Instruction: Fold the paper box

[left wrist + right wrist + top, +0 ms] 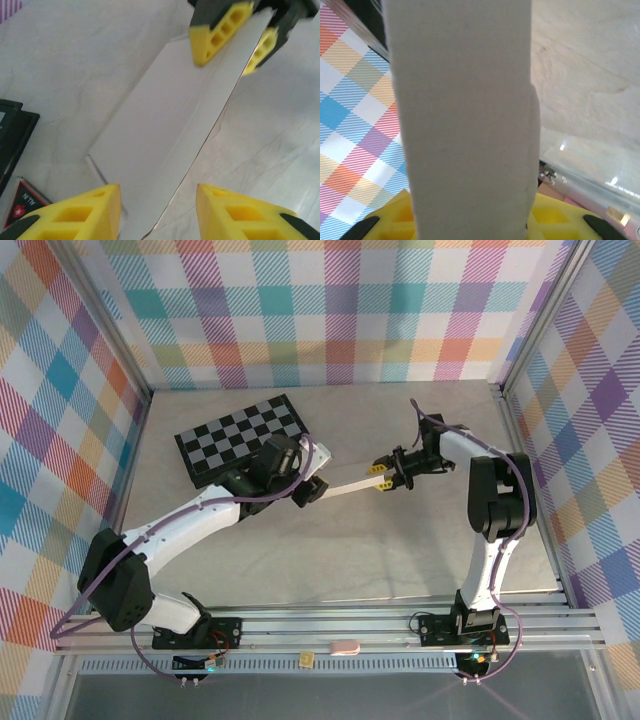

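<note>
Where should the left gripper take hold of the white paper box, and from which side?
Probably its free end, opposite where the right gripper pinches it. The paper box is a long box with some depth, so come in end-on along its length, one finger on each broad face; the open left gripper straddles that end.

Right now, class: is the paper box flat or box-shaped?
Box-shaped: the paper box has a broad face and a narrower side, its far end pinched in the right claw.

1. The paper box hid most of my right gripper and ran off the top edge.
2. My left gripper was cut off by the bottom edge just behind its tips.
3. I couldn't read the blurred red label.
</note>
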